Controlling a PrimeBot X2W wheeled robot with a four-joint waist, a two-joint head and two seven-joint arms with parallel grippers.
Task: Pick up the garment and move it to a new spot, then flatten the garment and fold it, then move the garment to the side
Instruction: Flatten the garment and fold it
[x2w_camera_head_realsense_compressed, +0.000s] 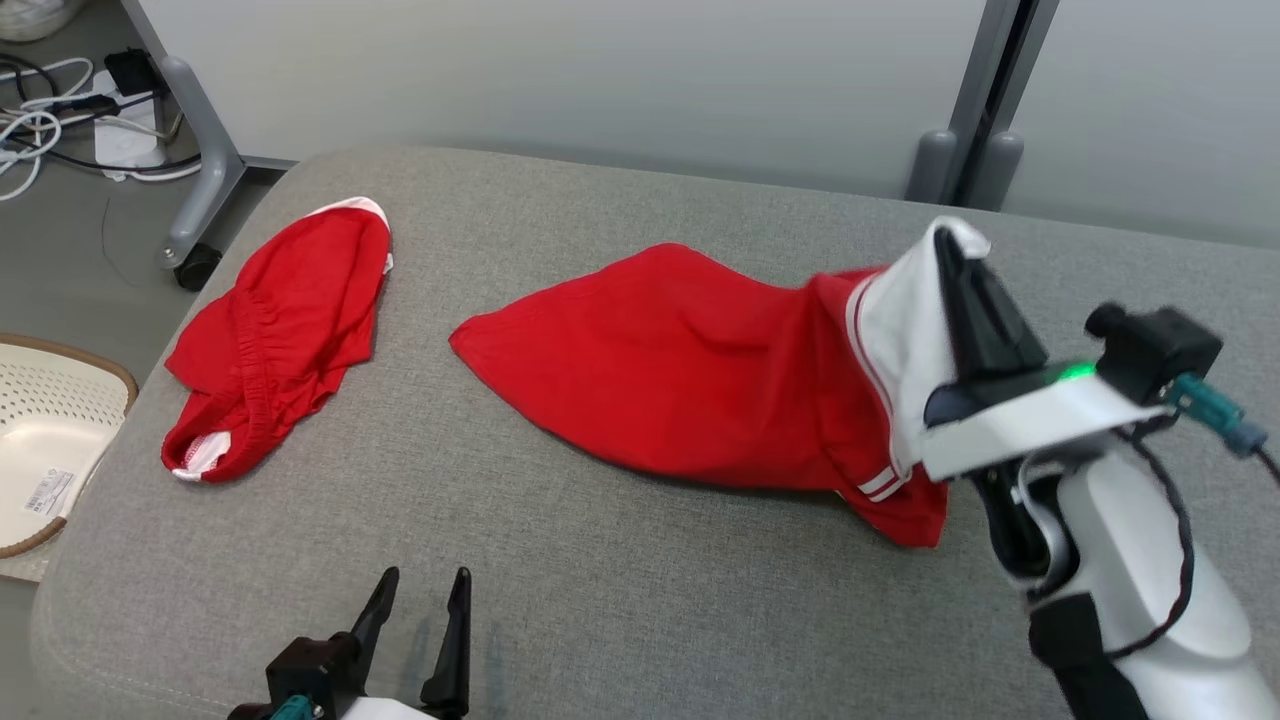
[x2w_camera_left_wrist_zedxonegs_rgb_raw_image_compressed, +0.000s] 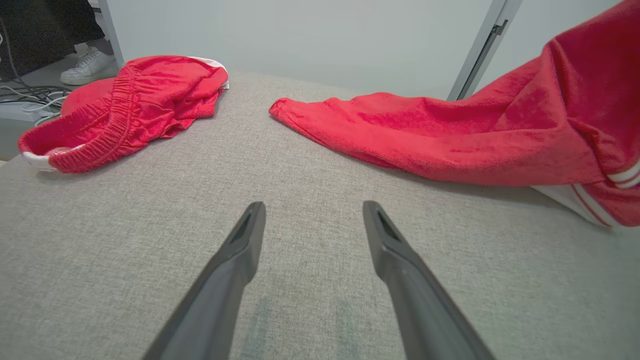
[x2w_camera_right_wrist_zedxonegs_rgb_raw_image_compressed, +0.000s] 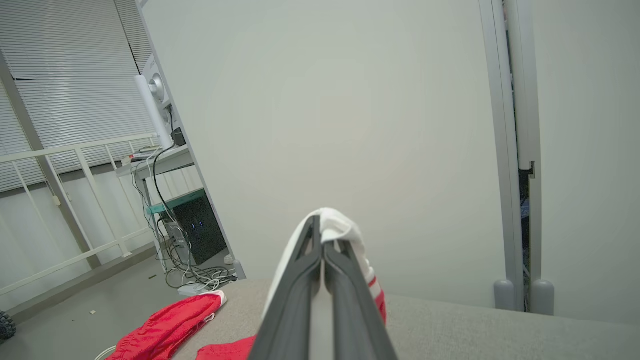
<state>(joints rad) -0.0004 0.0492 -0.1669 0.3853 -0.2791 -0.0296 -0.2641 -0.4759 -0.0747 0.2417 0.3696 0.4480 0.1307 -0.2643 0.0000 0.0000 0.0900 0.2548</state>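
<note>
Between fingers of my R gripper (x2w_camera_head_realsense_compressed: 948, 250): white edge of garment (x2w_camera_head_realsense_compressed: 700, 370), clamped; rest lies to its left. L gripper (x2w_camera_head_realsense_compressed: 425, 585) wide.

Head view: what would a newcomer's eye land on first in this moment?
The large red garment in the middle of the grey padded table draws the eye first, its white-trimmed end held up at the right by the right pincer, which is shut on it. A crumpled red garment lies apart from it at the far left, and the left pincer stands open over the near edge.
</note>
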